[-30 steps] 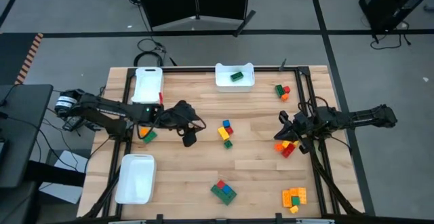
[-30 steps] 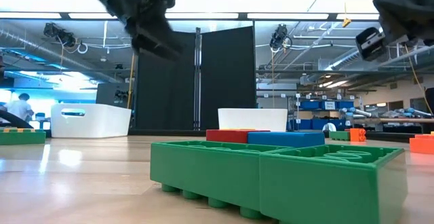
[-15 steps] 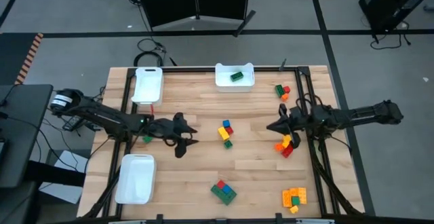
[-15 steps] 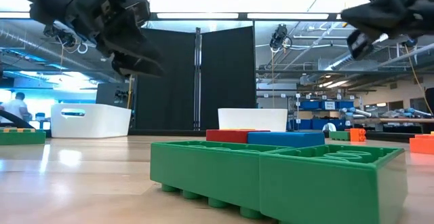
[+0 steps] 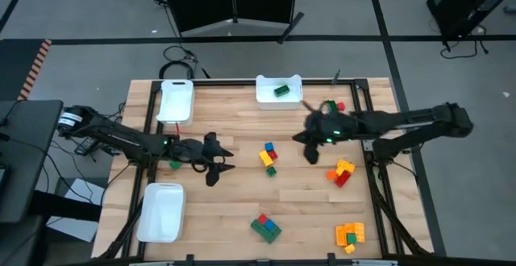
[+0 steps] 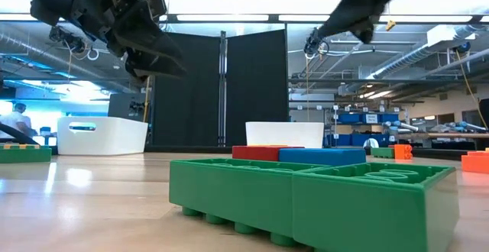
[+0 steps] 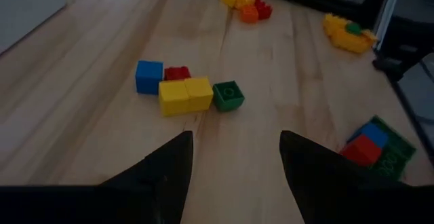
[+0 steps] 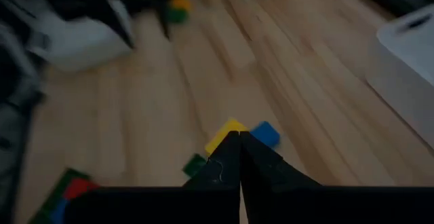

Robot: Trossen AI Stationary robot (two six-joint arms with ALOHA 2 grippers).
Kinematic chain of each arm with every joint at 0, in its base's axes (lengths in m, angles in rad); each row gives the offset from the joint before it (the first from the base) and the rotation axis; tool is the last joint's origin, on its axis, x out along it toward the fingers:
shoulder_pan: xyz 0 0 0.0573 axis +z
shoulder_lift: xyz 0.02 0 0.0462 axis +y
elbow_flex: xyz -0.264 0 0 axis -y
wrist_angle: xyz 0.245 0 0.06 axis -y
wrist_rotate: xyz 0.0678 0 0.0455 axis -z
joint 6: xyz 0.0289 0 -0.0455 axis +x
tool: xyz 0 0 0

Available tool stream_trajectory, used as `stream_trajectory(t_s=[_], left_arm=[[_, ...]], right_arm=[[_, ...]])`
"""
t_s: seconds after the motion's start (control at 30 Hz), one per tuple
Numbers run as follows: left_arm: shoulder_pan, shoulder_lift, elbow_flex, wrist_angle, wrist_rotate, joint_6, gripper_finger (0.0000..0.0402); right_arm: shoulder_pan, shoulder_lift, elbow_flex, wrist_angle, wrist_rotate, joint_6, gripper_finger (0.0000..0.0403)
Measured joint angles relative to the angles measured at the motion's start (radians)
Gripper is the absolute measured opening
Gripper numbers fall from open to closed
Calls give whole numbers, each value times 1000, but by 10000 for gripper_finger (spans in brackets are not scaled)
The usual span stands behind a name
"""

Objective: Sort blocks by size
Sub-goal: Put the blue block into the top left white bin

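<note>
While both arms hover mid-desk, blocks [image 5: 268, 158] lie scattered between them.
Left gripper [image 5: 216, 168] parted, empty; right gripper [image 5: 310, 149] closed, empty, beside centre cluster [image 7: 186, 93].

We are in a large robotics lab or workshop with an industrial feel. Looking level across the wooden table [image 6: 92, 206], we see an open ceiling with exposed ducts [image 6: 46, 50] and long strip lights [image 6: 229, 17], a black partition panel [image 6: 221, 92] standing behind the table, and shelves with blue bins [image 6: 359, 118] far back. A person [image 6: 14, 122] is at a workstation in the distance. From above, the table sits on grey floor marked with dark tape lines [image 5: 387, 32], with cables [image 5: 177, 56] trailing beside it.
</note>
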Motion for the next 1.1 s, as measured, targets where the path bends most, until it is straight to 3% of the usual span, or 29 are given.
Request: stream_trajectory(t_s=[0.33,0.5,0.6,0.77,0.93,1.1], left_arm=[[0,-103,0,-43,70,6,229],[-1,-139,0,-47,112,27,229],[-1,-159,0,-56,135,27,229],[-1,-198,0,-107,182,25,229],[-2,-256,0,-179,193,32,229],[-2,-317,0,-255,114,55,229]], right_arm=[[-76,475,481,-413,-26,25,8],[-99,652,631,-470,0,4,9],[-114,725,693,-501,-13,73,18],[-148,799,753,-568,-130,79,65],[-163,801,759,-542,-139,75,131],[-178,807,759,-543,-117,139,192]])
